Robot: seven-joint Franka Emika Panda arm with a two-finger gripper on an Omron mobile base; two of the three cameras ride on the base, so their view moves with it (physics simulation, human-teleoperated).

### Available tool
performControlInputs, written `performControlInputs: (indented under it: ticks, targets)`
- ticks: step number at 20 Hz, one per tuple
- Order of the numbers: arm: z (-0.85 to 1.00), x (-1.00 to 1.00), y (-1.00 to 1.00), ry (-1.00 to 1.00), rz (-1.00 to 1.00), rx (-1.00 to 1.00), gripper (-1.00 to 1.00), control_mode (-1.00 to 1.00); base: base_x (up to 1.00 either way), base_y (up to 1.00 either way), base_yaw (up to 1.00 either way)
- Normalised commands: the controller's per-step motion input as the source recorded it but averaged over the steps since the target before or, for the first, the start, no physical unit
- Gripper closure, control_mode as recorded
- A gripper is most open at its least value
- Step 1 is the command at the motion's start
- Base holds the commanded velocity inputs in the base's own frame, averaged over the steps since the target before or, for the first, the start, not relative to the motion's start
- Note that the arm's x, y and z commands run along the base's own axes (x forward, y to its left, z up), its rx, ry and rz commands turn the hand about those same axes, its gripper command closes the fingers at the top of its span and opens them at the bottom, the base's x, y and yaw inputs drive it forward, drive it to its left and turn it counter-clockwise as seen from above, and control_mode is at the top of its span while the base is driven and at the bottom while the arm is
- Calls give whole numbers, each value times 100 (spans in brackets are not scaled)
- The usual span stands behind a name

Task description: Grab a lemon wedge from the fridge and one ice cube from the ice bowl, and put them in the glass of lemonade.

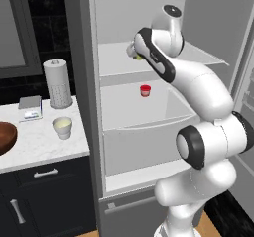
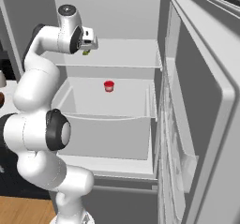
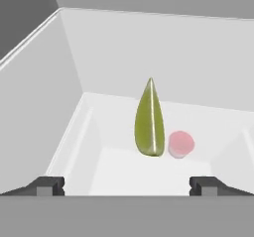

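The tall plain grey fridge [image 1: 87, 107] stands open and takes up the middle and right of the left base view, its white shelved interior bare but for two small things. The white arm with dark joints climbs from the lower right of that view and bends into the upper compartment. To the left, in the lower left of the frame, lies a white marbled surface [image 1: 34, 144] over dark cabinets. At its far left edge sits the wide glossy reddish-brown ice bowl [image 1: 6, 137], partly cut off by the frame. A white perforated cylinder [image 1: 57, 84] stands at the back of the surface, with a small grey scale [image 1: 31, 107] just beside it. The small off-white tapered glass of lemonade [image 1: 62, 127] stands near the surface's right edge, well apart from the bowl. A small red cup [image 1: 145, 90] rests on the middle shelf, near the frame's centre. The gripper [image 3: 127, 184] is spread wide and holds nothing, its tips at the bottom of the hand view. The tiny yellow-green lemon wedge [image 3: 149, 122] lies on the upper shelf, in the centre of that view, between and beyond the tips.
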Motion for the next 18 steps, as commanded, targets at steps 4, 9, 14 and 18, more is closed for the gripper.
performControlInputs:
  ticks: [4, 9, 14, 18]
  targets:
    - [-45, 15, 0, 0, 0, -1, -100, -100, 0, 0, 0]
    - [-5, 41, 0, 3, 0, -3, -100, -100, 0, 0, 0]
    - [7, 75, 0, 9, 0, -6, -100, -100, 0, 0, 0]
    - [0, 49, 0, 3, 0, -4, -100, -100, 0, 0, 0]
